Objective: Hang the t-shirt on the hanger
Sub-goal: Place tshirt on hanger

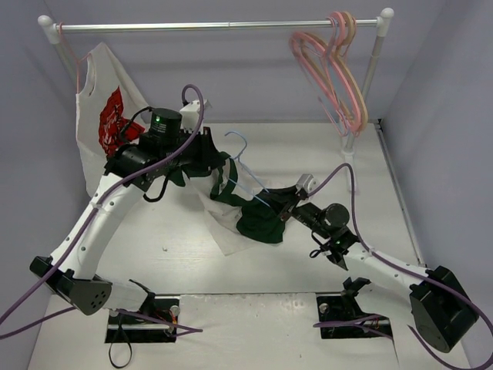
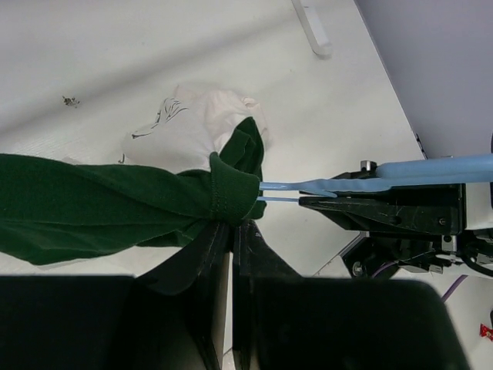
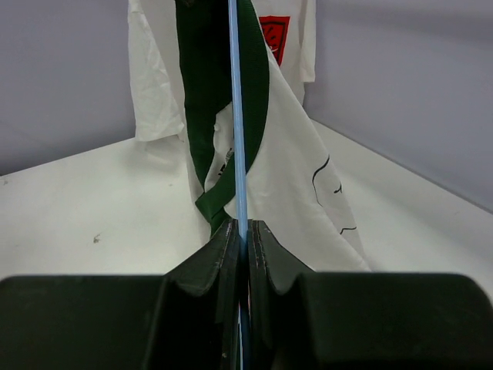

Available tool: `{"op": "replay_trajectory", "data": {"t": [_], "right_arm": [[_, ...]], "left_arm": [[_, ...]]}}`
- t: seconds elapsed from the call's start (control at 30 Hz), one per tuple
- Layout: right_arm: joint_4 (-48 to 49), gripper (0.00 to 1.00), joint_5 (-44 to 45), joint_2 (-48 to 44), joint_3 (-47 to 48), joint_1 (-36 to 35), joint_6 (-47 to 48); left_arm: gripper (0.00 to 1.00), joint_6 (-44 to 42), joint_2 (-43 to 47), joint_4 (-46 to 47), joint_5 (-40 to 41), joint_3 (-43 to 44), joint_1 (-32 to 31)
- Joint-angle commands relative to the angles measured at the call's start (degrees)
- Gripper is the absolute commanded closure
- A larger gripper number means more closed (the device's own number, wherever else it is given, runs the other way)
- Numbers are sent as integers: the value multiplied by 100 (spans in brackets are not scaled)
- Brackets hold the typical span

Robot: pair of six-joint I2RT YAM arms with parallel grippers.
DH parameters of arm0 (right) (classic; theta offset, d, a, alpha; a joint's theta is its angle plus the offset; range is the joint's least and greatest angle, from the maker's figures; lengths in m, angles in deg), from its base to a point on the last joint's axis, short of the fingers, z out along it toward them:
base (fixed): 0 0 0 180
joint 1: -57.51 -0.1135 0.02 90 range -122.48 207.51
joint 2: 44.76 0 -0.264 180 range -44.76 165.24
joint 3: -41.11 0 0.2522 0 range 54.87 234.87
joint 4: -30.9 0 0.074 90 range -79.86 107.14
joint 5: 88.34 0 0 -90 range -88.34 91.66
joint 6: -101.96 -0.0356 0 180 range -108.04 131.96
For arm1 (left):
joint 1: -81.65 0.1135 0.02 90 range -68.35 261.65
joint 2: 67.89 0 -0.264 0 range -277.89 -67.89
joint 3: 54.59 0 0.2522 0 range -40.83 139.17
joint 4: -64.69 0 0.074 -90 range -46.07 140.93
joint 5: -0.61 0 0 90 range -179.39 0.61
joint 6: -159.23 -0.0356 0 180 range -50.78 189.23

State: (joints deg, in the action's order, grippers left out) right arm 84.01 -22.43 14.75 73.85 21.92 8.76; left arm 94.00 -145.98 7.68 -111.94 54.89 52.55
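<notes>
Our left gripper [image 2: 231, 228] tight on the green-sleeved white t-shirt [image 2: 115, 204], our right gripper [image 3: 243, 228] pinching the thin light-blue wire hanger [image 3: 237, 116].

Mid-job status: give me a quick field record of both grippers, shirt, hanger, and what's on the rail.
left gripper: shut on green fabric of the t-shirt
right gripper: shut on the wire of the hanger
t-shirt: bunched, partly lifted, white part on the table
hanger: wire runs into the green fabric at the left gripper
rail: pink hangers at right, red-print shirt at left
task state: t-shirt not yet spread on hanger
</notes>
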Motion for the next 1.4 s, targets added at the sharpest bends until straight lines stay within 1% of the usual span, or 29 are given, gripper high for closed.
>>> {"op": "replay_trajectory", "data": {"t": [0.0,0.2,0.3,0.4,0.5,0.6,0.63,0.73,0.8,0.87,0.93,1.0,1.1,1.13,1.23,1.3,1.37], "right_arm": [[1531,100,-147,70,457,44,-102],[1750,100,-289,290,475,35,-198],[1768,100,-289,342,536,44,-198],[1812,100,-280,404,598,61,-189],[1908,100,-280,430,581,140,-242],[2014,100,-350,422,501,307,-374],[2040,100,-394,413,475,342,-435],[2084,100,-446,404,405,430,-514],[2067,100,-482,413,404,448,-559],[2075,100,-526,448,396,457,-585],[2110,100,-543,492,378,457,-611],[2137,100,-587,509,369,457,-629],[2137,100,-666,518,387,457,-647],[2076,100,-701,492,396,457,-655],[1935,100,-798,439,457,457,-655],[1804,100,-860,422,492,457,-638],[1698,100,-939,369,510,457,-620]], "left_arm": [[100,98,4,273,-66,385,-96],[100,54,-312,159,75,973,-315],[100,-43,-453,36,241,1150,-605],[100,-87,-471,18,329,1107,-772],[100,-148,-340,-8,496,922,-790],[85,-306,-155,-166,917,825,-781],[74,-402,-67,-228,1188,834,-781],[53,-569,82,-386,1515,869,-781],[49,-658,127,-518,1648,974,-781],[48,-772,179,-649,1631,1062,-781],[47,-860,249,-694,1639,1028,-772],[43,-1070,372,-720,1788,870,-781],[38,-1580,557,-668,2095,537,-764],[38,-1903,601,-624,2201,448,-755],[35,-2519,567,-457,2202,193,-720],[33,-2880,496,-369,2053,140,-667],[31,-3206,391,-352,1728,140,-580]]}}
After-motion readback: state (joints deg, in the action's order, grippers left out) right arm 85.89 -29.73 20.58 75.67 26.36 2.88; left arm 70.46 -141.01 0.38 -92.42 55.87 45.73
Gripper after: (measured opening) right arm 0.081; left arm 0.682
